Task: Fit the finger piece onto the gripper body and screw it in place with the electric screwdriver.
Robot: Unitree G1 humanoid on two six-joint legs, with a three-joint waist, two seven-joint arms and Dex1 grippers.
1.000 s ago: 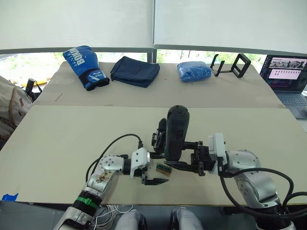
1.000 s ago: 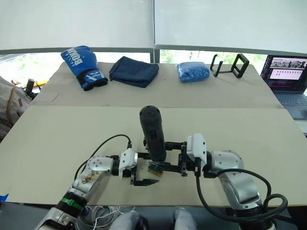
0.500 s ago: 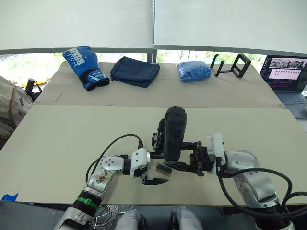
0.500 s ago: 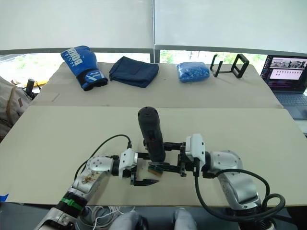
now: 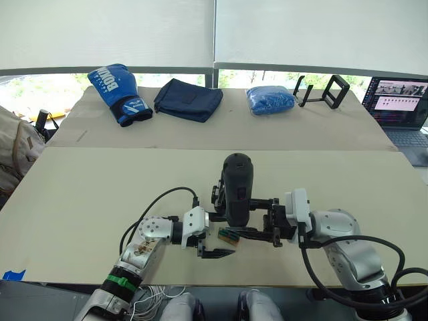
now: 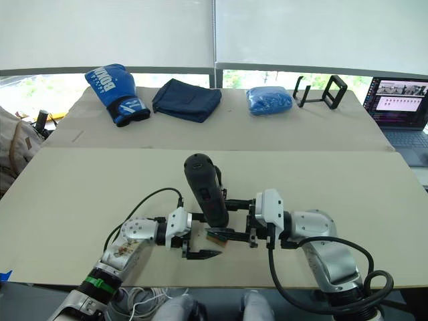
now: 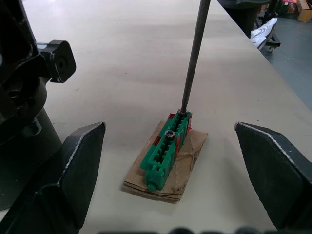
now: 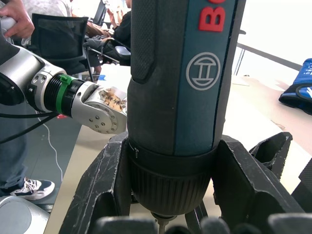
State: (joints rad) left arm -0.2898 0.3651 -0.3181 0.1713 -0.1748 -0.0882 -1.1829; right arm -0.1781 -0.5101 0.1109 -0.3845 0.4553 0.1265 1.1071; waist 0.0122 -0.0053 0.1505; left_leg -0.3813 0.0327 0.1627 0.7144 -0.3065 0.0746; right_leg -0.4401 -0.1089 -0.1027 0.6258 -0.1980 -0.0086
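My right gripper [image 5: 253,215] is shut on the electric screwdriver [image 5: 237,189], a thick black cylinder standing upright and leaning left. Its thin metal bit [image 7: 195,53] rests on a screw in a small green block [image 7: 165,150] lying on a scrap of brown card. My left gripper [image 5: 221,235] is open, one finger on each side of that block without touching it. The black gripper body [image 5: 219,194] stands just behind the screwdriver, close to my left gripper's far finger [image 7: 73,165]. The finger piece sits on the gripper body.
On the far table lie a blue boxing glove [image 5: 119,92], a dark blue cloth [image 5: 188,99], a blue bundle [image 5: 270,99] and a black stand [image 5: 322,90]. A laptop [image 5: 400,107] sits at the far right. A person's legs [image 8: 22,161] show beside the table.
The screwdriver's top has tipped to the left and slightly lower, with my right gripper shifting a little left. My left gripper has stayed in place.
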